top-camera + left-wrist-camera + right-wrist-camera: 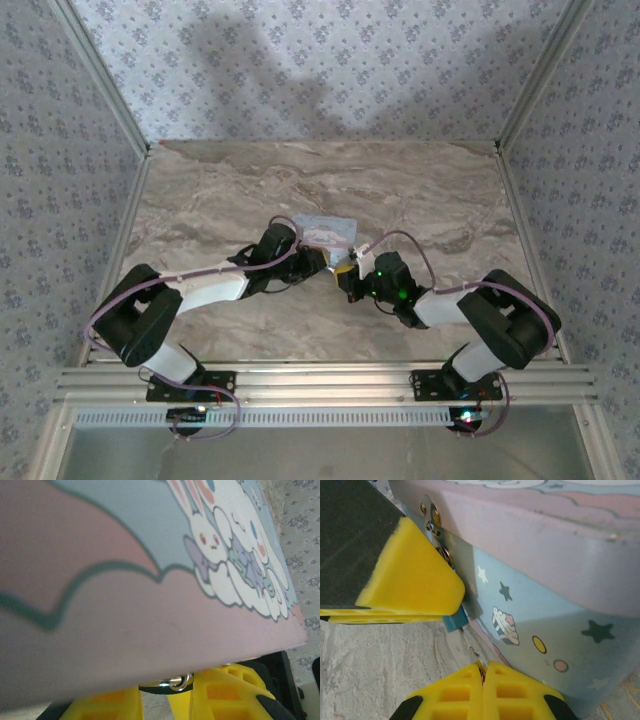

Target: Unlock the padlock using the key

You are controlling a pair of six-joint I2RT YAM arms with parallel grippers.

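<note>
**At the middle of the surface (pixel 300 180), two arms are meeting at a locked tin**

In the overhead view, the left arm is reaching in from the lower left of the frame, and the left gripper (pixel 330 264) is lying just below centre. It is sitting against the near edge of the light-blue tin (pixel 325 228). Just right of it, the right gripper (pixel 352 282) is pointing in from the lower right, so the two grippers are almost touching tip to tip. The padlock and the key are too small to make out from up here.

In the left wrist view, the tin's lid (pixel 150 580) is spreading across the frame from the left edge, with white cartoon rabbits showing at the upper right. At the bottom centre, the left gripper (pixel 170 697) is showing a narrow gap between its yellow jaws. A shiny metal shackle (pixel 175 682) is peeking out in that gap, right under the tin's edge.

In the right wrist view, a yellow finger (pixel 410 575) of the left gripper is filling the upper left. The jaws there are lying close together, and they are appearing to pinch the padlock (pixel 454 622). Its teal body is poking out at their tips, left of centre, right beside the tin's wall (pixel 545 605). Above it, a small metal hasp (pixel 431 516) is sitting on the tin. Below the padlock, the key (pixel 470 647) is running as a thin metal sliver down and to the right. It is ending between the jaws of the right gripper (pixel 483 672), which are pressing fully together on it at the bottom centre.
</note>
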